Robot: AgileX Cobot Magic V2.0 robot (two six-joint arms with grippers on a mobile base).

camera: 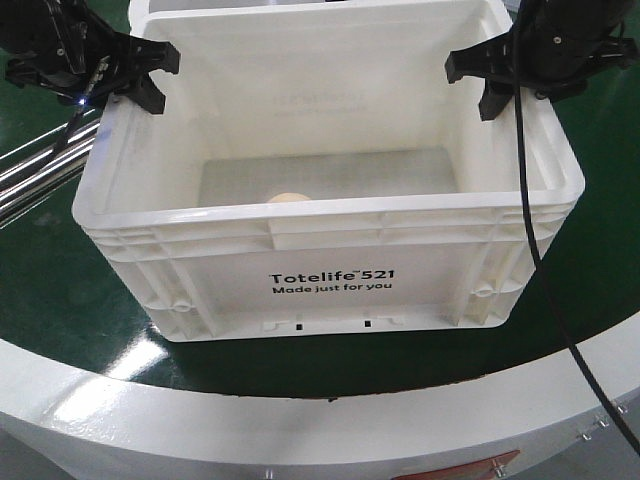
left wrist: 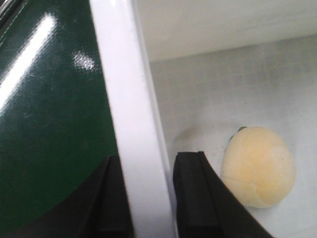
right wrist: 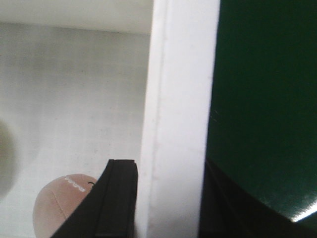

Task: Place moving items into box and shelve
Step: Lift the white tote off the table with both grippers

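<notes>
The cream ball [left wrist: 260,168] and the pinkish-brown ball [right wrist: 59,203] lie on the floor of the white box [camera: 330,215], apart from its walls. The left gripper [left wrist: 148,161] straddles the box's left rim and the right gripper [right wrist: 168,168] its right rim, one finger inside and one outside. Both are clamped. The box stands on the green tabletop [camera: 60,290].

Bright overhead light, even. Glare streaks on green surface [left wrist: 34,59] and white ledge [camera: 110,395]. Wrist views soft: crate rim [left wrist: 124,99] overexposed (no texture), near fingers [left wrist: 193,198] blurred.
</notes>
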